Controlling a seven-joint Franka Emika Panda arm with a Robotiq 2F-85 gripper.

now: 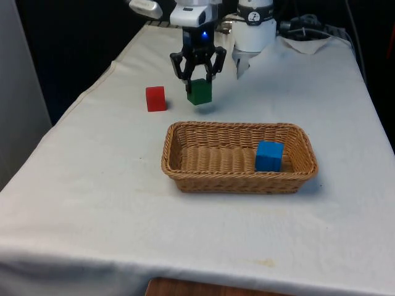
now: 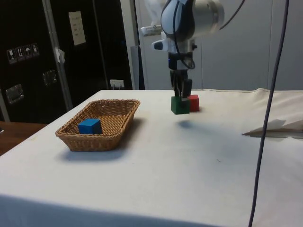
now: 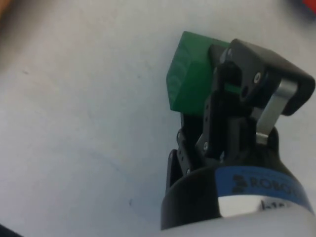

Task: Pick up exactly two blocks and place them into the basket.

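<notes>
The tool (image 1: 199, 79), clamped on the green block (image 1: 199, 92), holds it clear of the table (image 1: 92, 185), with the basket (image 1: 185, 179), already carrying a blue block (image 1: 269, 156), lying nearer the front camera.

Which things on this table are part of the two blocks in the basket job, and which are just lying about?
Part of the job: basket; blue block already in it; green block held off the cloth by the claw; red block, a spare.

Lying about: crumpled paper, dangling cable.
</notes>
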